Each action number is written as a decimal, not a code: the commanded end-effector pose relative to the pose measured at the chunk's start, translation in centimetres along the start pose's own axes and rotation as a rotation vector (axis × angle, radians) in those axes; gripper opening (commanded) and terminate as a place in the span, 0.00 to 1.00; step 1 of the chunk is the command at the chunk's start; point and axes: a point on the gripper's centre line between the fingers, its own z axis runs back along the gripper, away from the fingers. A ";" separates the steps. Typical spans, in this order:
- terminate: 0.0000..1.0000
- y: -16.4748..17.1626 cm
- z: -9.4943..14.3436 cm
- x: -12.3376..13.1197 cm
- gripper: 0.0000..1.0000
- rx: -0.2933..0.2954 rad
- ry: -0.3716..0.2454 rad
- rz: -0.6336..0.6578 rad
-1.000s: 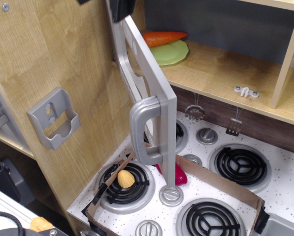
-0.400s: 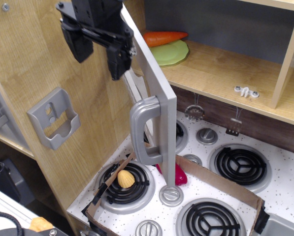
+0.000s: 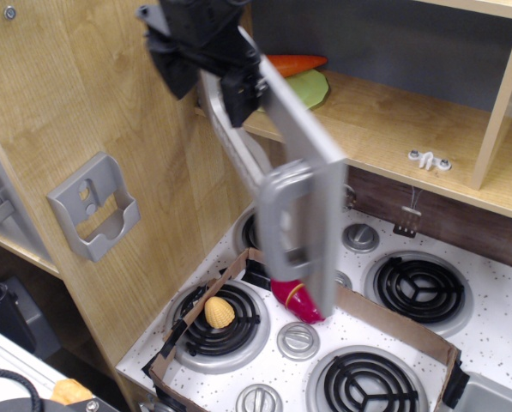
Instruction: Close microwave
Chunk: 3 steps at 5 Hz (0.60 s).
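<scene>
The gripper [image 3: 206, 73] sits at the microwave [image 3: 303, 180] door's top edge — fingers [image 3: 241, 93] apart, one against it, gripping nothing.

End effector [image 3: 206, 64] — matte black, blocky, two thick fingers.

Motion blur is smearing the microwave [image 3: 303, 184] door and handle. The claw [image 3: 206, 53] is in view near the top edge, fingers apart. The door is hiding part of the carrot [image 3: 298, 62] and plate [image 3: 314, 86].
</scene>
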 end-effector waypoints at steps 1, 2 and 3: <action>0.00 -0.6 0.1 5.4 1.00 -0.005 -0.088 -0.081; 0.00 -1.0 -0.2 6.9 1.00 -0.006 -0.111 -0.106; 0.00 -1.4 -0.7 8.1 1.00 -0.013 -0.147 -0.124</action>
